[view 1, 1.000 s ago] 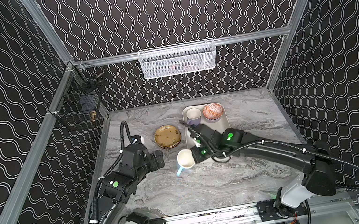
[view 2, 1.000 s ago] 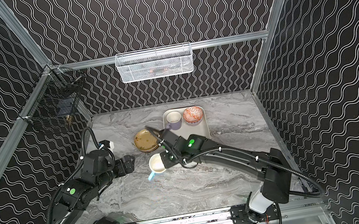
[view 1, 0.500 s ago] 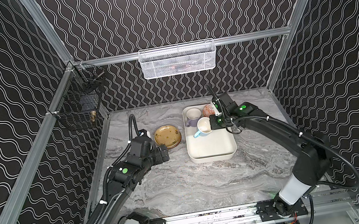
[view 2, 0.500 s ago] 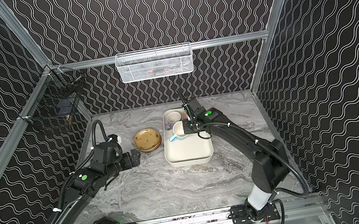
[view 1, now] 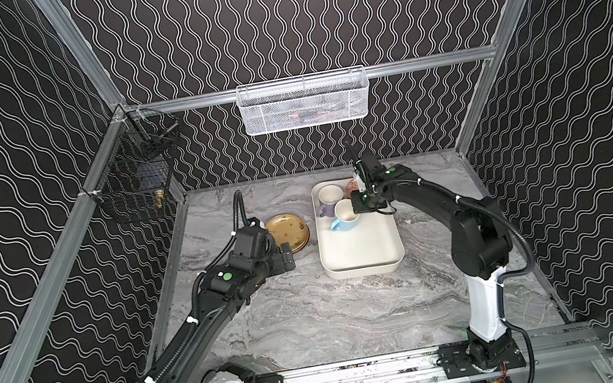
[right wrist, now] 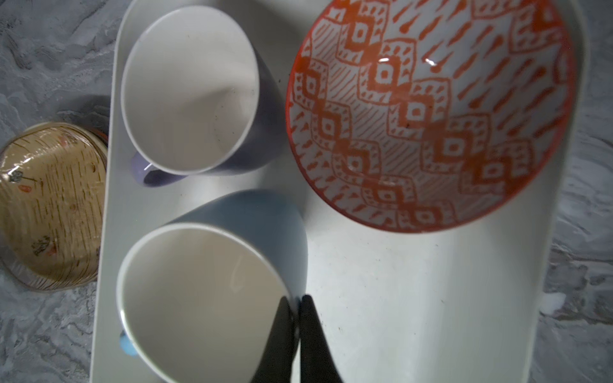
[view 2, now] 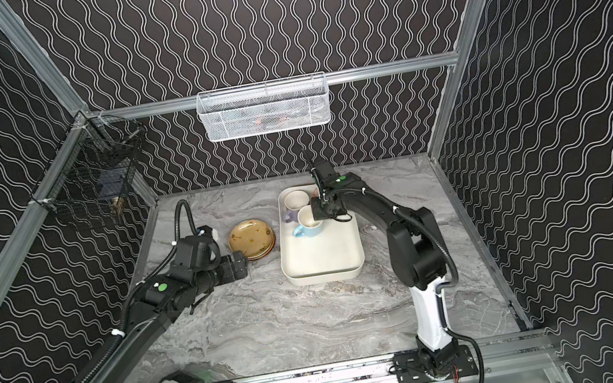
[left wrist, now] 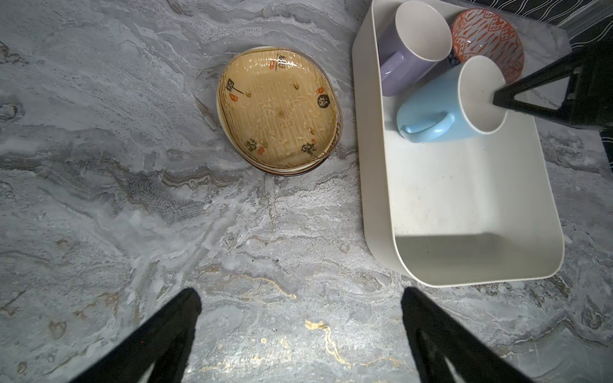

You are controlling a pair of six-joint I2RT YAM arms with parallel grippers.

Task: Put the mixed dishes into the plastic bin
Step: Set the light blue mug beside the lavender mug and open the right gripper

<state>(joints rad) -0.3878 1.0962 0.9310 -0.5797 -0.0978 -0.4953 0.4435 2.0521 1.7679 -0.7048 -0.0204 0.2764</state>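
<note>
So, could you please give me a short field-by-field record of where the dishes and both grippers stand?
plastic bin holds: lilac mug, orange-patterned bowl
right gripper: shut on rim of light-blue mug, over the bin floor
left gripper: open, empty, above table near plates
outside bin: plate stack, mustard plate on top, on table beside bin

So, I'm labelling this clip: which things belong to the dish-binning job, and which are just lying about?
Job: cream-white rectangular plastic bin; light-blue mug with white inside; lilac mug with white inside; orange-patterned round bowl; mustard round plate stack.
Lying about: white wire-mesh basket; black wire basket.
</note>
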